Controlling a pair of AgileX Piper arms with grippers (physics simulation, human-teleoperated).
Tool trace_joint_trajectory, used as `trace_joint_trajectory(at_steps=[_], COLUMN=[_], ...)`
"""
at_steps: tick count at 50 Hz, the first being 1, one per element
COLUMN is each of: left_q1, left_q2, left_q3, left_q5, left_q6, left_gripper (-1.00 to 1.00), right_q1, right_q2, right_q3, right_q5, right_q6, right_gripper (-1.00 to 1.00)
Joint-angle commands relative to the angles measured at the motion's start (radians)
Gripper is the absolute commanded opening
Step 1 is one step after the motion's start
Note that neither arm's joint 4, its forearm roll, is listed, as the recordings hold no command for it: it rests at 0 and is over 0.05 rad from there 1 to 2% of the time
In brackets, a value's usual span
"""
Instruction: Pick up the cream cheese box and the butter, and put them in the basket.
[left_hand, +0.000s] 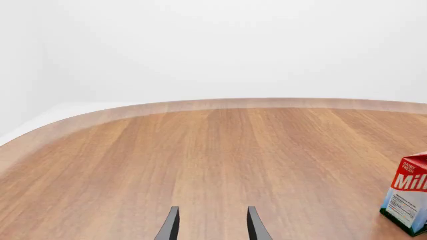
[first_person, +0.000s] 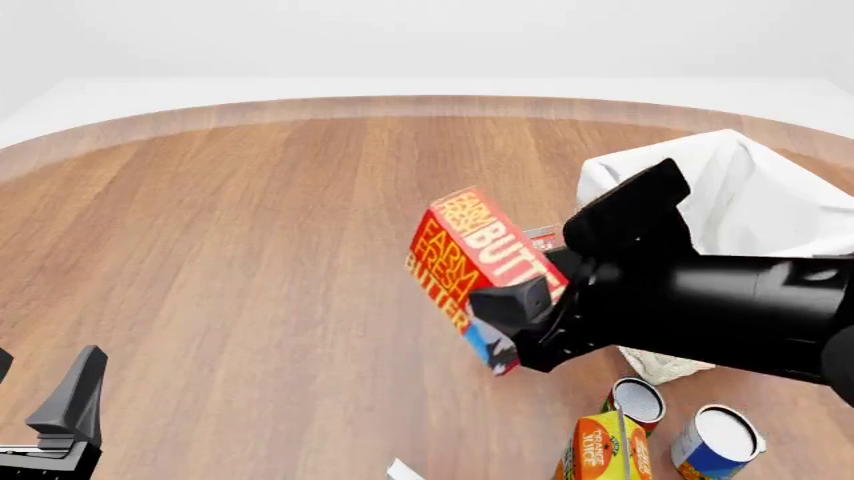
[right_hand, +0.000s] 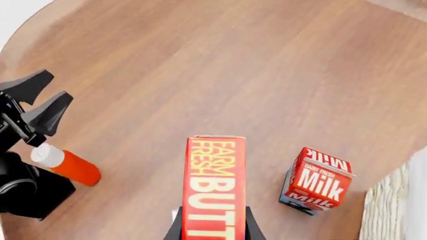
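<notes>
Right wrist view alone shows the Milk carton (right_hand: 316, 181) whole, at 3 o'clock of the butter (right_hand: 213, 187). Right fingers (right_hand: 253, 224) clench that red, yellow-lettered box; left fingers (left_hand: 255, 223) are spread apart, holding nothing.

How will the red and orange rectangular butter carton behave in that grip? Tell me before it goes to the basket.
The red and orange rectangular butter carton looks stiff: its faces stay flat in the right gripper. Held near one end, with most of its length jutting out, it may pivot or slip. It probably weighs little, yet the smooth printed faces could slide.
</notes>
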Motion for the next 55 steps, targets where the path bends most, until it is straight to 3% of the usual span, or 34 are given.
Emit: trace_joint_trajectory(at_steps=[1,4,7,12,15,22,32,39,55], left_q1=[0.0,0.0,0.0,0.0,0.0,0.0,0.0,0.0,0.0], left_q2=[0.0,0.0,0.0,0.0,0.0,0.0,0.0,0.0,0.0], left_q3=[0.0,0.0,0.0,0.0,0.0,0.0,0.0,0.0,0.0], left_q5=[0.0,0.0,0.0,0.0,0.0,0.0,0.0,0.0,0.0], left_q6=[0.0,0.0,0.0,0.0,0.0,0.0,0.0,0.0,0.0], left_gripper=[1.0,1.0,1.0,1.0,1.0,1.0,1.0,1.0,1.0], right_q1=[-0.038,-0.06,-0.109,-0.121,-0.128,-0.26,-0.333,-0.393,-0.466], right_q2=[-0.069,-0.071,-0.086,-0.098,-0.095,-0.079,-0.066,-0.049,-0.022], right_q3=[-0.112,-0.133,-0.162,-0.184,-0.199,-0.238,-0.231,-0.263,-0.292], right_q5=[0.086,0.102,0.123,0.129,0.133,0.138,0.14,0.167,0.162], right_q6=[0.052,0.092,0.096,0.081,0.091,0.127,0.139,0.179,0.175], right_gripper=[-1.0,-1.0,-1.0,-1.0,-1.0,-1.0,-1.0,-1.0,-1.0])
